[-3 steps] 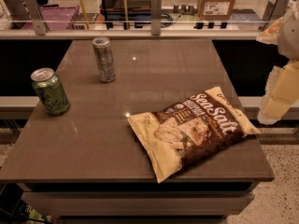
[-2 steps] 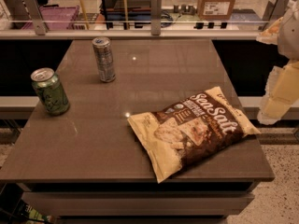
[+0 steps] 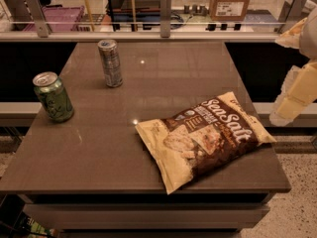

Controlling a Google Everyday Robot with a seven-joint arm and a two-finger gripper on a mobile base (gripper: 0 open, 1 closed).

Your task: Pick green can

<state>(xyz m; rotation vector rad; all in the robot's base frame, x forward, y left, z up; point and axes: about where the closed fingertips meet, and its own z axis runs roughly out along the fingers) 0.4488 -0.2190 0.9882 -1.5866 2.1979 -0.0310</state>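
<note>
The green can (image 3: 53,97) stands upright near the left edge of the brown table (image 3: 99,157); it is short and stout, with a light green patterned body and a silver top. My gripper (image 3: 296,90) shows only as cream-coloured parts at the right edge of the camera view. It is off the table's right side, far from the can, and holds nothing that I can see.
A slimmer silver-grey can (image 3: 110,63) stands upright behind and to the right of the green can. A brown and cream sea-salt chip bag (image 3: 203,138) lies flat on the table's front right. A railing with glass (image 3: 163,29) runs behind the table.
</note>
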